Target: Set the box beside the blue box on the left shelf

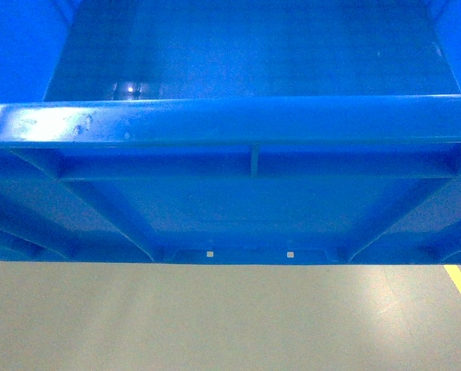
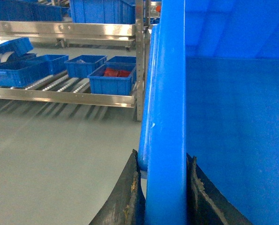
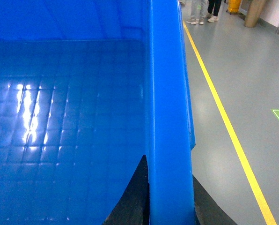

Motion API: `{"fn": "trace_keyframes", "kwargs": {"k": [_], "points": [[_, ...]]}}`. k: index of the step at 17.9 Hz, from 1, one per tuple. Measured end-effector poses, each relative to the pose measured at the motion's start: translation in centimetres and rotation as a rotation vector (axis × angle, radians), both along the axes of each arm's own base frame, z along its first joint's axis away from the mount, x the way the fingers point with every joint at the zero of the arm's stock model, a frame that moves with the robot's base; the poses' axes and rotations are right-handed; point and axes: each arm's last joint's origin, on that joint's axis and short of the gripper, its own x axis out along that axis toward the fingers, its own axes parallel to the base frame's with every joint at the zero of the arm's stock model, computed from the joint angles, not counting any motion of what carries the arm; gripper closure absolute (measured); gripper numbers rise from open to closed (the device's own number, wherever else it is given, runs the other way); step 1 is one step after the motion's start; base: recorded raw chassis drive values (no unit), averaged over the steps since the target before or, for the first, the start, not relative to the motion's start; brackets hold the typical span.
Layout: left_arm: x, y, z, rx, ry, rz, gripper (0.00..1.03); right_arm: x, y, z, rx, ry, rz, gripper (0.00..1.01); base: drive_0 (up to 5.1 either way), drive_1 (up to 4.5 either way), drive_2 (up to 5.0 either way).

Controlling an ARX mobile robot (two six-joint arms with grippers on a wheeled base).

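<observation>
The box [image 1: 230, 124] is mid-carry above the floor, each tool clamped on a side rim: left tool [image 2: 164, 197], right tool [image 3: 170, 201]. Next, I judge: drive toward the shelf [image 2: 64, 96] at ten o'clock.

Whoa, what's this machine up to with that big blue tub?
The robot is carrying the box, an empty blue crate, held off the floor by both arms. The left gripper pinches one side rim and the right gripper pinches the opposite one. A metal shelf holding smaller blue bins stands off to the left; the crate has not reached it yet.
</observation>
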Motion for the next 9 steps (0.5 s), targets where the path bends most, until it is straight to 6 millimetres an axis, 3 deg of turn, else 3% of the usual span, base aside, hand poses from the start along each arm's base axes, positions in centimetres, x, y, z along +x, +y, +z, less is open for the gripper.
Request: {"fn": "trace_keyframes", "kwargs": {"k": [9], "points": [[0.00,0.01,-0.01,0.000,0.001,0.001,0.86,0.00,0.00,0.00,0.000,0.000,0.000,0.93,-0.1,3.96,-4.2]]}}
